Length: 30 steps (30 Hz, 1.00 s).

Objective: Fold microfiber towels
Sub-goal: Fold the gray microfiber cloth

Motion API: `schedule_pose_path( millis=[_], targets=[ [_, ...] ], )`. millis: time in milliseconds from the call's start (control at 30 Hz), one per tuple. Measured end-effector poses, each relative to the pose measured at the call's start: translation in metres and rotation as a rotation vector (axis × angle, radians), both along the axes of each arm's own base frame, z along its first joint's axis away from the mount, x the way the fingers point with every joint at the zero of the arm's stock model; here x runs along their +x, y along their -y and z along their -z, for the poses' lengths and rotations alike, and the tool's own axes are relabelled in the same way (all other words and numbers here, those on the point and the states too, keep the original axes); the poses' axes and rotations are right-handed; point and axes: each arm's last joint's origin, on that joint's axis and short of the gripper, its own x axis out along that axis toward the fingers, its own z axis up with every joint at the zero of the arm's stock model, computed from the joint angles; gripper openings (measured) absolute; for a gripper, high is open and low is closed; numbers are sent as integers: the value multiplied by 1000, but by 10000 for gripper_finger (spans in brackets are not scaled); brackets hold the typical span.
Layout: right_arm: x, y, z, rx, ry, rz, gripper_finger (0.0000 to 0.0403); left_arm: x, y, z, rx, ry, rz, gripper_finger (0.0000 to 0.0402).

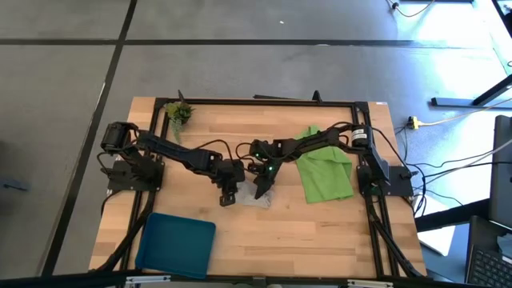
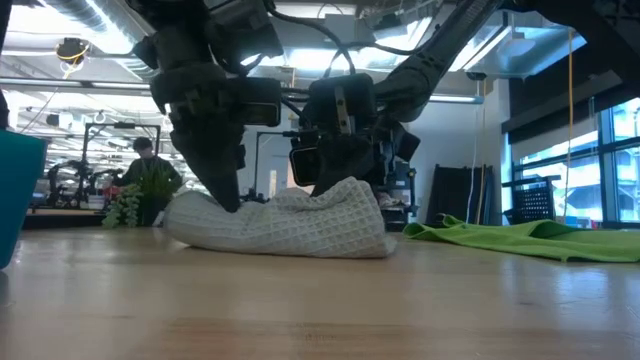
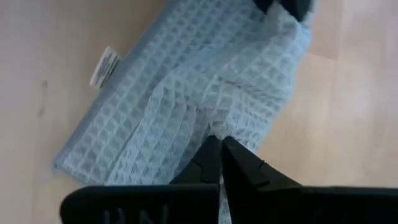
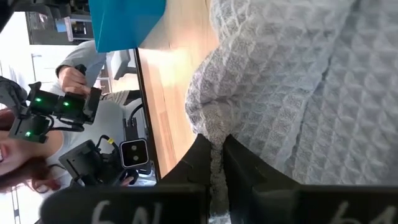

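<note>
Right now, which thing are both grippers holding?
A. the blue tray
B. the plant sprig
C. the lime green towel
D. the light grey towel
D: both wrist views show the left gripper and the right gripper shut on folds of the light grey towel, while the lime green towel lies apart on the table.

Both grippers [image 1: 229,195] [image 1: 262,192] clamped, low, mid-table

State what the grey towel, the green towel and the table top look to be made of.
Grey towel: soft woven cloth with a waffle grid of small raised squares, matte; likely microfiber.
Green towel: thin, smooth matte cloth lying in soft creases; weave too fine to tell.
Table top: light wood planks, visible grain, slight sheen.
</note>
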Motion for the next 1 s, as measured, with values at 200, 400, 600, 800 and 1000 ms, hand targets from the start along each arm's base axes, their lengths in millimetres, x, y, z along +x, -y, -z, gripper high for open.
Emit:
schedule_pose_path(
  millis=[200,400,600,800,1000],
  targets=[
    [0,0,0,2,-8,2,23,1,-3,0,80,8,-66,0],
    [0,0,0,3,-9,2,23,5,-8,15,107,-36,-85,0],
    [0,0,0,5,-8,-1,23,7,-12,26,103,-73,-95,0],
    [-2,0,-7,-24,8,-8,23,6,-12,27,95,-90,-90,0],
    [-11,3,-26,-182,-26,15,23,5,-10,28,96,-103,-86,0]
  ],
)
